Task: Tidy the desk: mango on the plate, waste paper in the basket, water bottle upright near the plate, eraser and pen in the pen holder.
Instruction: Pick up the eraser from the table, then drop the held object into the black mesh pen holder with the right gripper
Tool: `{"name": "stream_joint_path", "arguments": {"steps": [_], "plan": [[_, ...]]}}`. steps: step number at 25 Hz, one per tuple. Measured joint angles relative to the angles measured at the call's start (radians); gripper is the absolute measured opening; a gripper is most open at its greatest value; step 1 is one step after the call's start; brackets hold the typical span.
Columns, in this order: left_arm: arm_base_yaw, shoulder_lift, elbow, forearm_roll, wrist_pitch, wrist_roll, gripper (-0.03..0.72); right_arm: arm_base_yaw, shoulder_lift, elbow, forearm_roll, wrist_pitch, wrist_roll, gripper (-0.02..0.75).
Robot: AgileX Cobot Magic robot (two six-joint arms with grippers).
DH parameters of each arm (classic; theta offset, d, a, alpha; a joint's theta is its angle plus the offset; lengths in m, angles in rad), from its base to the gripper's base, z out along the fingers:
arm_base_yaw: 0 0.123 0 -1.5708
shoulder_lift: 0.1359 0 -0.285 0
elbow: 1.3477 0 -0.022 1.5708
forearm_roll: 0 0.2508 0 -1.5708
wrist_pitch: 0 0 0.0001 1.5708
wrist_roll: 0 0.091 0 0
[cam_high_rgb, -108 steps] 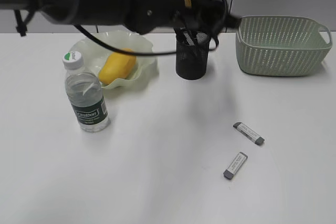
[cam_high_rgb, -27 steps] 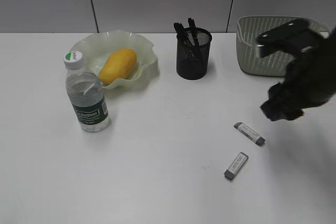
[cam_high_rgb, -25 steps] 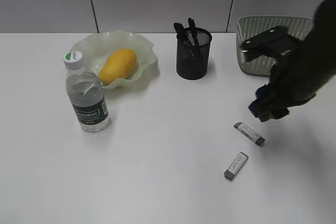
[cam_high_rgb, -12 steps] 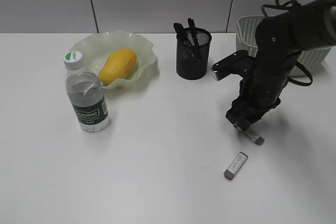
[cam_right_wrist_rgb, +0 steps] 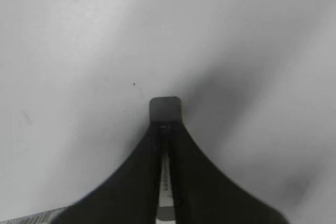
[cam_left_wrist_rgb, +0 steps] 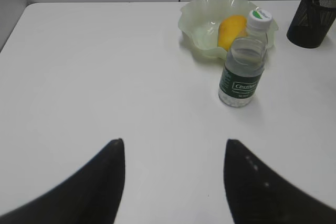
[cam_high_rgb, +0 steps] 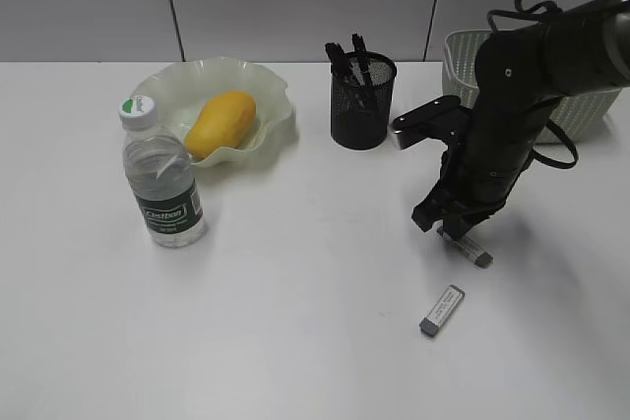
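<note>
on my left i see the water bottle (cam_high_rgb: 160,180) upright beside the plate (cam_high_rgb: 271,130) holding the mango (cam_high_rgb: 220,123), and my left gripper (cam_left_wrist_rgb: 173,169) is spread over bare desk (cam_high_rgb: 295,272). then the pen holder (cam_high_rgb: 361,102), and my right gripper (cam_high_rgb: 451,228) is just over one eraser (cam_high_rgb: 468,246), the basket (cam_high_rgb: 463,81) behind it.

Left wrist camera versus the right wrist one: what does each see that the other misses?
Only the left wrist view shows the mango in the plate, the upright water bottle, the pen holder and the left gripper, its jaws wide apart with nothing between them. Only the right wrist view shows the right gripper nearly shut just over an eraser, whose dark end sticks out beyond the jaws. Both show the white desk.
</note>
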Motion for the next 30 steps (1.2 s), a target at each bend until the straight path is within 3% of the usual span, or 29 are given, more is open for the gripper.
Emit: {"name": "stream_joint_path", "arguments": {"steps": [2,5,6,9,13,16,18,22,24,30], "plan": [[0.000,0.000,0.000,0.000,0.000,0.000,0.445,0.000,-0.006,0.000,-0.001,-0.004,-0.005,0.134],[0.000,0.000,0.000,0.000,0.000,0.000,0.445,-0.001,-0.017,0.005,0.001,-0.015,-0.030,0.405],[0.000,0.000,0.000,0.000,0.000,0.000,0.445,-0.001,-0.021,0.006,0.003,-0.016,-0.037,0.463],[0.000,0.000,0.000,0.000,0.000,0.000,0.445,-0.001,-0.023,0.006,0.014,-0.023,-0.058,0.532],[0.000,0.000,0.000,0.000,0.000,0.000,0.445,-0.001,0.012,0.006,0.025,-0.032,-0.083,0.490],[0.000,0.000,0.000,0.000,0.000,0.000,0.445,-0.001,0.017,0.006,0.032,-0.037,-0.086,0.331],[0.000,0.000,0.000,0.000,0.000,0.000,0.445,-0.001,0.017,0.006,0.032,-0.039,-0.088,0.176],[0.000,0.000,0.000,0.000,0.000,0.000,0.445,-0.001,-0.016,0.012,0.065,-0.101,-0.088,0.163],[0.000,0.000,0.000,0.000,0.000,0.000,0.445,0.000,-0.092,0.021,0.116,-0.250,-0.089,0.163],[0.000,0.000,0.000,0.000,0.000,0.000,0.445,0.012,-0.206,0.022,0.199,-1.081,-0.064,0.162]]}}
